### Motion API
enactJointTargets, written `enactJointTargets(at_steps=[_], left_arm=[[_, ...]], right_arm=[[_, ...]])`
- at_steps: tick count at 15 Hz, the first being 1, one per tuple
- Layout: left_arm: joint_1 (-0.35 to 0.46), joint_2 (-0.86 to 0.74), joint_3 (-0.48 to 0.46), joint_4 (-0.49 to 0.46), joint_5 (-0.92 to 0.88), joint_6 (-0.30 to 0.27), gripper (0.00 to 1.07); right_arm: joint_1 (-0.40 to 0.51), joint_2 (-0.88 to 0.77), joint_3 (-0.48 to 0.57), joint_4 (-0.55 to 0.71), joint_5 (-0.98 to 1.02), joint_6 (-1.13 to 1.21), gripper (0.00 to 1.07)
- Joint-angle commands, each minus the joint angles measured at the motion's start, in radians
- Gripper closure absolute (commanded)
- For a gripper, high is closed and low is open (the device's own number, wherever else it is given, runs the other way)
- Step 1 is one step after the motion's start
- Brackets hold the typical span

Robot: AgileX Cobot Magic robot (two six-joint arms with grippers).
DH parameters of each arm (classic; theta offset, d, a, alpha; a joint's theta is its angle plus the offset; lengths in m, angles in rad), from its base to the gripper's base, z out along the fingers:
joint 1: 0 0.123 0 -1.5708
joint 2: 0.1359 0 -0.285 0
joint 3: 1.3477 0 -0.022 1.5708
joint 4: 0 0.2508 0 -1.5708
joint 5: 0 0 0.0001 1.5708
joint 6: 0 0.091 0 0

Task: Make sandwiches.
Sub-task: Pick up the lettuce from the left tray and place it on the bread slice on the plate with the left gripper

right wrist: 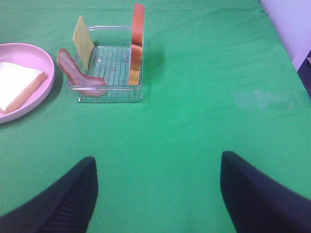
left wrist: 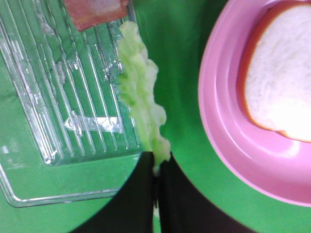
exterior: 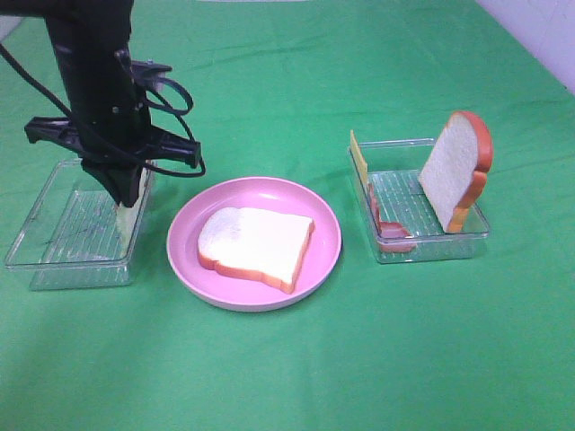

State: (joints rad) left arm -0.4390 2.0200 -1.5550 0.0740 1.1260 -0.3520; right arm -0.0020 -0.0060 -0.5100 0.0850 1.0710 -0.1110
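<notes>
On the left, a clear plastic tray with ridges (exterior: 54,238) is sitting on the green cloth (exterior: 287,377). The left black pincer (left wrist: 156,162) is reaching down at the side of this tray nearest the plate. It is squeezing tight on one thin end of the pale green wavy lettuce leaf (left wrist: 140,92). The rest of the leaf is lying along the tray's edge. A flat pink-red bacon strip (left wrist: 95,10) is lying in this tray too.

In the middle, a white bread slice with orange-brown crust (exterior: 256,242) is lying flat on the round pink plate (exterior: 184,269). Nothing is lying on top of it yet.

On the right, a second clear tray (exterior: 431,247) is holding a square yellow cheese slice (exterior: 358,160) standing on its edge, another bacon strip (exterior: 393,235), and a second bread slice (exterior: 456,171) standing up tall. The right black pincer (right wrist: 158,162) is wide open, holding nothing, well apart from that tray.

I think the lettuce is going onto the bread next. The pincer is only holding a tiny bit of the leaf, so it could be slipping out on the way. The floppy leaf could also be catching on the tray's wall, or landing folded, or hanging off the bread.
</notes>
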Motion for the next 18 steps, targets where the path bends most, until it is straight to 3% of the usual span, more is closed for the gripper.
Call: enactJointTargets(at_steps=[1,3,5,9,14,18], left_arm=[[-0.001,-0.081,-0.008,-0.066,0.006,0.002,1.07],[-0.003,-0.115,-0.015,-0.171,-0.033,0.046,1.07],[-0.032,-0.113,-0.02,-0.331,-0.124,0.137,1.07],[-0.121,-0.074,-0.02,-0.485,-0.29,0.243,1.07],[-0.161,0.025,-0.02,-0.471,-0.289,0.313,1.07],[-0.161,0.056,-0.02,-0.331,-0.274,0.268,1.07]], right_arm=[[-0.004,-0.014,0.005,-0.001,-0.012,-0.003,0.39],[-0.004,-0.014,0.005,-0.001,-0.012,-0.003,0.39],[-0.004,-0.014,0.005,-0.001,-0.012,-0.003,0.39],[-0.004,-0.014,0.005,-0.001,-0.012,-0.003,0.39],[-0.004,-0.014,0.005,-0.001,-0.012,-0.003,0.39],[-0.004,-0.014,0.005,-0.001,-0.012,-0.003,0.39]])
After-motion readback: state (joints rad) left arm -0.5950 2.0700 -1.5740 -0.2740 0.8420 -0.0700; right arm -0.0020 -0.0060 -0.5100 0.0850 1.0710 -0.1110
